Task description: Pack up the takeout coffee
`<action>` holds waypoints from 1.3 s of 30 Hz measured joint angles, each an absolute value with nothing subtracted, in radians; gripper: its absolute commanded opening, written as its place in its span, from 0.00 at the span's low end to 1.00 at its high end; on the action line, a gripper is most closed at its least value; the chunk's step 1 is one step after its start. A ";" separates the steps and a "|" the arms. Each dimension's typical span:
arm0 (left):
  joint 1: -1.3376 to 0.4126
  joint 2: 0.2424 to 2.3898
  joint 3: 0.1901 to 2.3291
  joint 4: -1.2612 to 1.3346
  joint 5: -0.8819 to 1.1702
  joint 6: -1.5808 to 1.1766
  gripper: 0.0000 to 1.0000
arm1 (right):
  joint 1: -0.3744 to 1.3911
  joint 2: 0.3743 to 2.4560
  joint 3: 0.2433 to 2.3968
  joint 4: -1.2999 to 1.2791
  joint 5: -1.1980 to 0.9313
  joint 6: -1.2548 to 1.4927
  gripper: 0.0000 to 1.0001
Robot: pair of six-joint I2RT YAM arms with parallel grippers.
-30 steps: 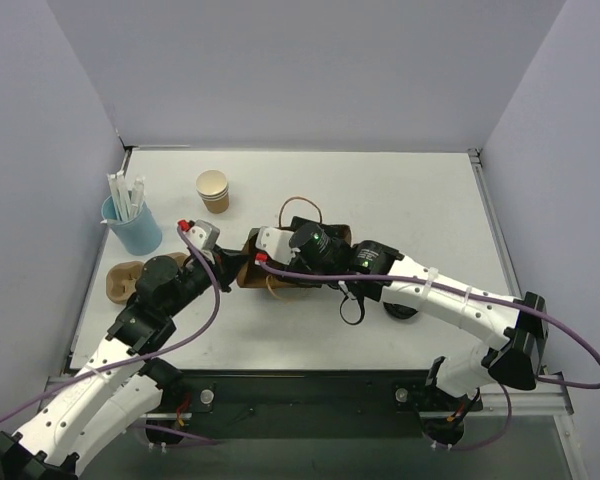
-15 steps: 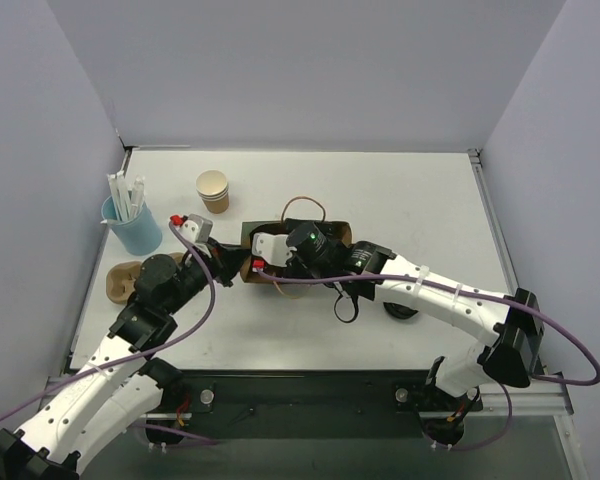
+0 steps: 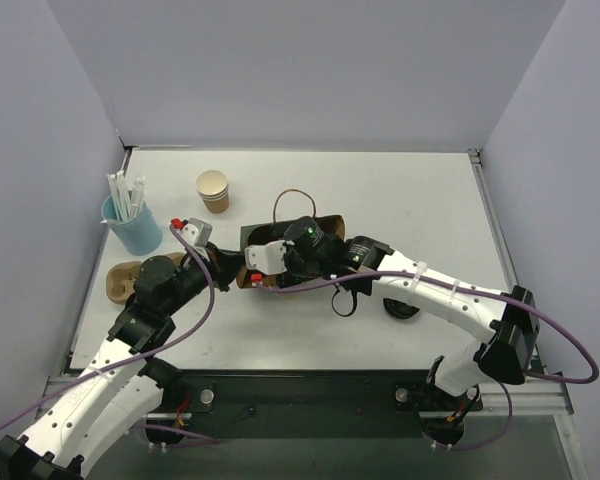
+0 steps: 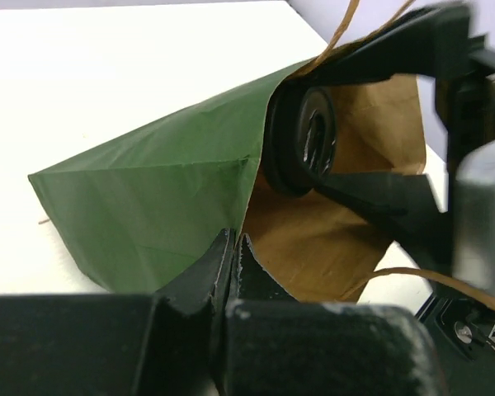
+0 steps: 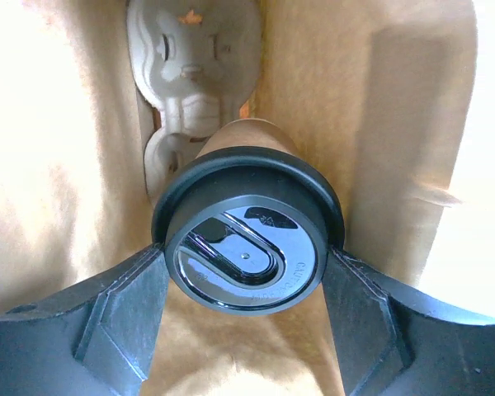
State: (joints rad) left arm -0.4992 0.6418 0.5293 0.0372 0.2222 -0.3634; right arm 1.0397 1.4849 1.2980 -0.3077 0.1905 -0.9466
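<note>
At the far left of the table (image 3: 410,190), a blue cup (image 3: 135,232) holds white straws, with a brown pulp tray (image 3: 120,281) just in front of it. A stack of lidless tan cups (image 3: 213,190) stands apart, further back.

The left gripper (image 4: 233,247) is fully closed, pinching the edge of the green bag (image 4: 148,190) at its mouth. The bag stands upright and shows its brown lining.

The takeout coffee (image 5: 241,206) is inside the bag's mouth, tilted, with its black lid facing up. It sits squarely between the 2 fingers (image 5: 124,313) of the right gripper (image 5: 246,262), which is spread wide and clamps the lid's rim on both sides. Deeper in the bag, beyond the cup, lies a grey moulded pulp piece (image 5: 190,58).

To the right, a loose black lid (image 3: 401,309) rests on the table, partly under the right arm.
</note>
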 measured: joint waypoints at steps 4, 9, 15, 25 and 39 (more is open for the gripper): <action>-0.469 0.657 0.535 0.011 0.247 -0.361 0.00 | 1.039 1.488 1.365 -0.356 0.159 -0.995 0.36; -0.434 0.662 0.537 0.004 0.279 -0.343 0.00 | 1.035 1.488 1.420 -0.378 0.136 -1.048 0.36; -0.411 0.690 0.556 0.004 0.300 -0.335 0.00 | 0.999 1.488 1.401 -0.393 0.114 -1.096 0.33; -0.410 0.737 0.633 -0.008 0.219 -0.384 0.00 | 0.997 1.534 1.360 -0.395 0.088 -1.104 0.32; -0.410 0.710 0.609 0.015 0.203 -0.351 0.00 | 0.986 1.562 1.303 -0.307 0.076 -1.097 0.32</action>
State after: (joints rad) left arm -0.4103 0.7097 0.6090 0.0147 0.2031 -0.3508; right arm 0.9855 1.5623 1.3033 -0.3073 0.0761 -1.0973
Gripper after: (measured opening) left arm 0.025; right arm 0.693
